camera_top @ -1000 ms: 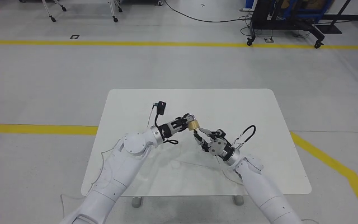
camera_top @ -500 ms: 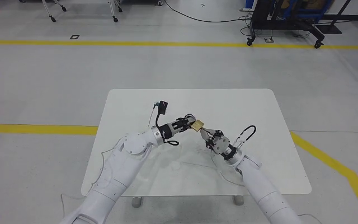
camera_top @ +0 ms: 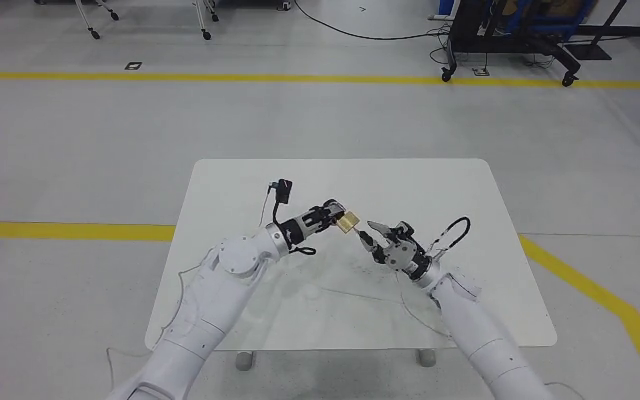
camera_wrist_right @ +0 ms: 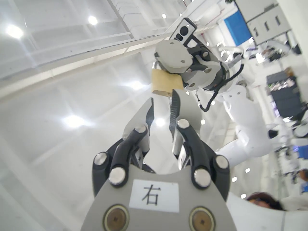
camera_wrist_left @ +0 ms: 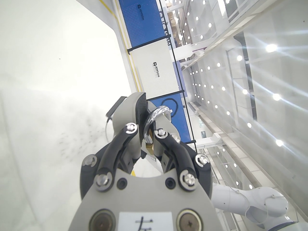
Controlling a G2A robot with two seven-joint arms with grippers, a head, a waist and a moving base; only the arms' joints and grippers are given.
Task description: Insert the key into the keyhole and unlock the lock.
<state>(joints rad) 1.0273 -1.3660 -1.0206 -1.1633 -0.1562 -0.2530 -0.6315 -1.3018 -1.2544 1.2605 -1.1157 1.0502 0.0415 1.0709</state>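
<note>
Left pincer: clamped shut on the lock, a brass padlock held clear of the white counter, roughly over its middle. In the left wrist view the two fingers sit on either side of the silver shackle. The brass body is mostly hidden behind them.

Right pincer: jaws parted a moderate way, with the key seen jutting from the lock in between the fingertips in the right wrist view. It is also off the counter and sits just beside the lock, on the side away from the left arm. Its tips point toward the lock's free brass end. A small gap separates tips and lock; no contact.

From the right wrist view, the brass body juts out of the left pincer with its bottom face turned toward the right fingertips. The keyhole itself is too small to make out.

The arms meet tip to tip above the counter's centre.
</note>
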